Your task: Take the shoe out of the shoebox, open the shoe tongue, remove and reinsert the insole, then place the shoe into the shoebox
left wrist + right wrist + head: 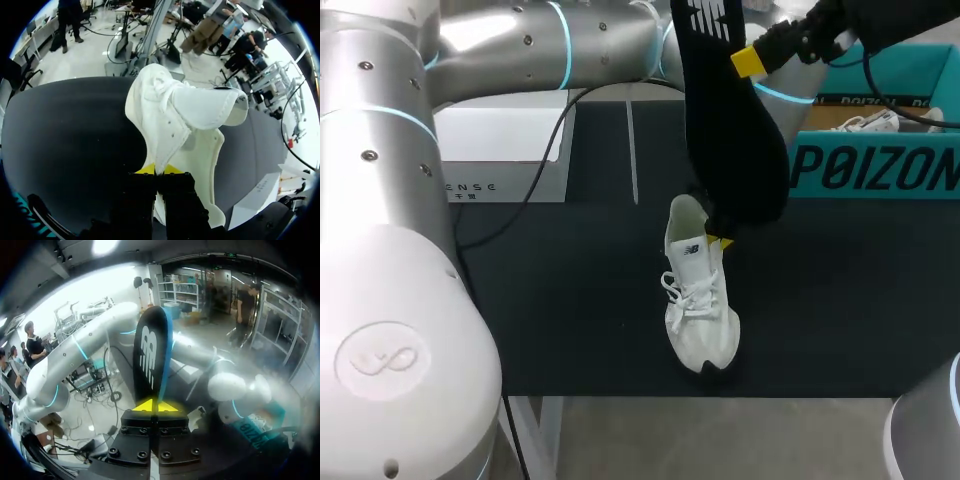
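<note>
White shoe (698,300), white laces, a dark patch under its toe, on a black desk (570,300). Just ahead of the yellow-tipped left fingers (146,169), its lining showed cream. Between the yellow tips of the right fingers (145,405), the insole (151,355) was black with a white logo and a blue edge. The shoebox (880,170) was teal with black lettering. The silver left arm (500,50) carried glowing cyan bands.

Print noted, not transcribed:
- Large black block lettering on the teal shoebox (880,142) side wall.
- White logo on the black insole (730,120).
- Small dark logo on the shoe (698,290) tongue.
- Grey spaced capitals on the white box (505,150), partly hidden.
</note>
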Tool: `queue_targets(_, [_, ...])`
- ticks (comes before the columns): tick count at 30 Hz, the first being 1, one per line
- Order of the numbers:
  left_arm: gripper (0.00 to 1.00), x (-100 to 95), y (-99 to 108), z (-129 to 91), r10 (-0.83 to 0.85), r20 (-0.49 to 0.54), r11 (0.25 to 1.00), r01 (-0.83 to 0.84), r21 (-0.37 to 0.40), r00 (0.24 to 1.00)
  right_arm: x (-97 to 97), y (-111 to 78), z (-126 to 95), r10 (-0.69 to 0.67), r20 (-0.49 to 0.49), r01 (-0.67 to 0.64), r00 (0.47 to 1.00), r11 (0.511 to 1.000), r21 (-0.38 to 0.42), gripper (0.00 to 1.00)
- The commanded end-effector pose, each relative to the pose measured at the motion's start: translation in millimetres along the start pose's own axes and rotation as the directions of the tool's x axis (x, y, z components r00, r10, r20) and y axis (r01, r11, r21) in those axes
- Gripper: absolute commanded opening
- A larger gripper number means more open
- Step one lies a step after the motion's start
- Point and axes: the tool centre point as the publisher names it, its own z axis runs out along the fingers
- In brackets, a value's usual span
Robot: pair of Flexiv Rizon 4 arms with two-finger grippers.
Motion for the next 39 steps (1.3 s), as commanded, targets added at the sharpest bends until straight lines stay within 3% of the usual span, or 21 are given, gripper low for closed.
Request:
queue_targets(1, [0.00,-3.0,-2,7,0.003,-0.002,1.000,-0.003,-0.007,1.000,-0.5,2.7,1,0.001,0.000,-0.001,1.000,1.000,0.005,0.00])
queue_targets(5, [0.00,-3.9,-1,10,0.003,-0.002,1.000,-0.003,-0.031,1.000,-0.5,2.7,1,0.001,0.000,-0.001,1.000,1.000,0.005,0.00])
queue_targets(6, [0.09,-3.8,-1,10,0.000,0.002,0.999,0.001,-0.032,1.000,-0.5,2.7,1,0.001,0.000,-0.001,1.000,1.000,0.005,0.00])
queue_targets(7, [0.43,-3.5,0,10,-0.003,0.002,0.999,0.003,-0.033,1.000,-0.5,2.7,1,0.001,0.000,-0.001,1.000,1.000,0.005,0.00])
queue_targets(8, [0.90,-2.9,0,9,-0.007,0.002,0.999,0.008,-0.045,1.000,-0.5,2.7,1,0.001,0.000,-0.001,1.000,1.000,0.005,0.00])
queue_targets(9, [1.00,-2.6,1,9,-0.009,0.006,0.999,0.009,-0.048,1.000,-0.5,2.7,1,0.001,0.000,-0.001,1.000,1.000,0.005,0.00])
queue_targets(16, [1.00,0.4,8,-12,-0.021,0.124,0.996,0.032,-0.087,0.992,-0.5,2.7,1,0.001,0.000,-0.001,1.000,1.000,0.005,0.00])
queue_targets(22, [1.00,10.0,17,-47,-0.036,0.358,0.990,0.083,-0.115,0.933,-0.5,2.7,1,0.001,0.000,-0.001,1.000,1.000,0.005,0.00])
queue_targets(24, [1.00,16.7,21,-58,-0.049,0.458,0.991,0.101,-0.090,0.888,-0.5,2.7,1,0.001,0.000,-0.001,1.000,1.000,0.005,0.00])
queue_targets(28, [1.00,35.4,30,-76,-0.076,0.692,0.987,0.151,-0.049,0.718,-0.5,2.7,1,0.001,0.000,-0.001,1.000,1.000,0.005,0.00])
queue_targets(29, [1.00,41.5,31,-79,-0.091,0.743,0.989,0.145,-0.008,0.663,-0.5,2.7,1,0.001,0.000,-0.001,1.000,1.000,0.005,0.00])
queue_targets(31, [1.00,52.7,32,-84,-0.097,0.823,0.981,0.194,-0.017,0.560,-0.5,2.7,1,0.001,0.000,-0.001,1.000,1.000,0.005,0.00])
queue_targets(36, [1.00,76.4,27,-90,-0.096,0.957,0.960,0.279,0.016,0.275,-0.5,2.7,1,0.001,0.000,-0.001,1.000,1.000,0.005,0.00])
queue_targets(39, [1.00,90.1,25,-89,-0.110,0.987,0.953,0.295,0.071,0.118,-0.5,2.7,1,0.001,0.000,-0.001,1.000,1.000,0.005,0.00])
